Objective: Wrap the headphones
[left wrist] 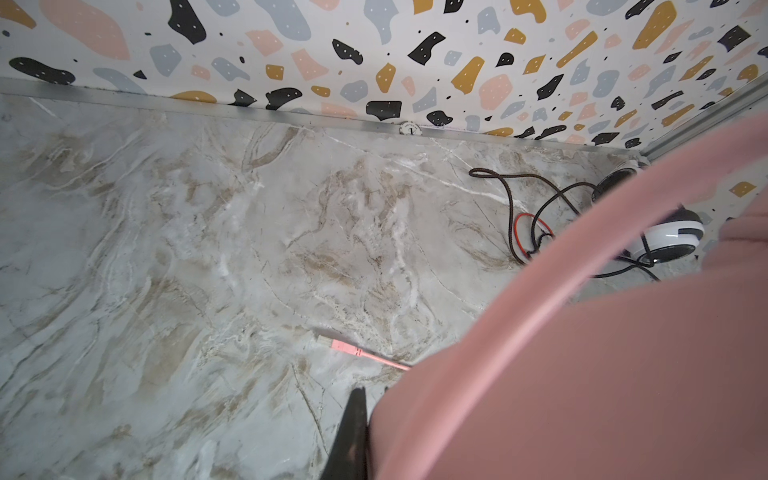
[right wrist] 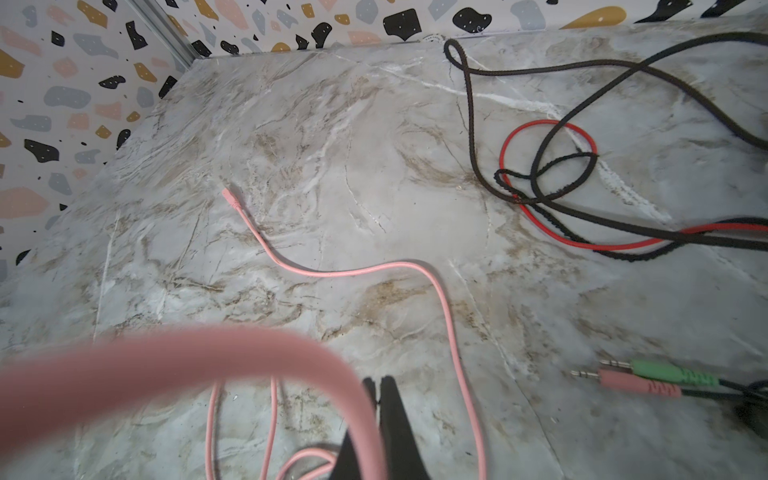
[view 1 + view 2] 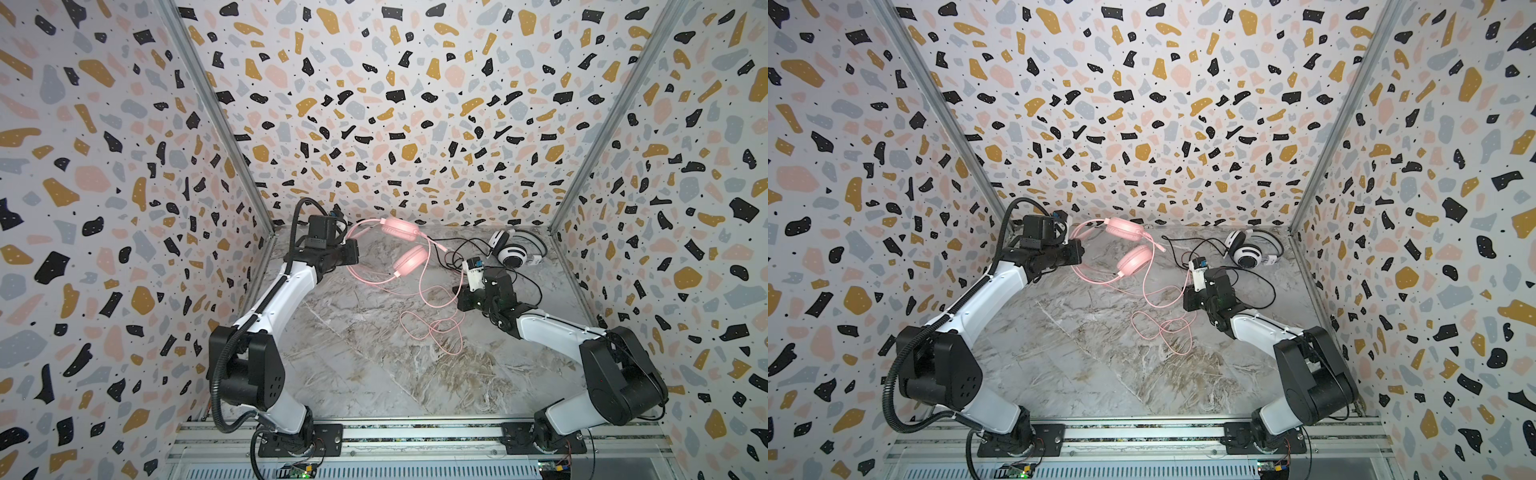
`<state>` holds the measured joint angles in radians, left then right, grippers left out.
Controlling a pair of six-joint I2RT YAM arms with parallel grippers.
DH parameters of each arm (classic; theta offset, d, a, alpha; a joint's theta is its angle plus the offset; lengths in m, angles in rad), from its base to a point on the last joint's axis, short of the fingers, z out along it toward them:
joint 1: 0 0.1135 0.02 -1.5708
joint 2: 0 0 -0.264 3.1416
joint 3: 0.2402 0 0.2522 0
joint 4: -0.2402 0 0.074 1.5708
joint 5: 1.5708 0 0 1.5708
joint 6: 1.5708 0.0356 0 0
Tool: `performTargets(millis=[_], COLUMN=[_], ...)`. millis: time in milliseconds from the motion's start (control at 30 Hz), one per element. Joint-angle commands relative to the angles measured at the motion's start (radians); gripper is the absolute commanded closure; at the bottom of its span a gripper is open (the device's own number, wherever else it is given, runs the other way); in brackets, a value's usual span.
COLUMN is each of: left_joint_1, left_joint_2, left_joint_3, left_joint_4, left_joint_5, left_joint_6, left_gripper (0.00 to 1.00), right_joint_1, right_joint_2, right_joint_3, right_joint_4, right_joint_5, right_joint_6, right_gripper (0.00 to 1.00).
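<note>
While the white-and-black headset [image 3: 513, 254] lies at the far right of the table [image 3: 365, 365], the pink headset [image 3: 409, 258], far centre, is clamped by its band [image 1: 602, 232] in the left gripper [image 1: 368, 395], its cord [image 2: 436, 286] pinched in the closed right gripper [image 2: 377, 384].

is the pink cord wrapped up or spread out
Spread out: the pink cord lies in loose loops on the table, unwound.

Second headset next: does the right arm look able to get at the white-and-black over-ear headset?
Probably not yet: the white-and-black over-ear headset lies near, but the right gripper is shut on the pink cord.
</note>
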<state>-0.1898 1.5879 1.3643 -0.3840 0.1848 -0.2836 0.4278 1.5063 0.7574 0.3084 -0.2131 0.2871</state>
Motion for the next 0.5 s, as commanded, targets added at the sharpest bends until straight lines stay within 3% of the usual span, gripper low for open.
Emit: performTargets(millis=[0,133,467], left_joint_1=[0.007,0.023,0.024], left_joint_2=[-0.014,-0.022,-0.004], left_joint_3=[0.022,-0.011,-0.001], left_joint_4=[0.057,0.137,0.148], left_joint_5=[-0.012,0.168,0.268], left_joint_6=[-0.051,-0.047,-0.047], left_gripper=[1.0,1.0,1.0], right_joint_1=[0.003,-0.026,-0.114], right_joint_2=[0.006,0.043,0.088], right_joint_3=[0.037,0.047,-0.002], right_joint_4=[0.012,-0.023,-0.02], right_joint_5=[0.019,0.049,0.079], right_joint_6=[0.03,0.054,0.094], right_gripper=[0.97,0.97,0.97])
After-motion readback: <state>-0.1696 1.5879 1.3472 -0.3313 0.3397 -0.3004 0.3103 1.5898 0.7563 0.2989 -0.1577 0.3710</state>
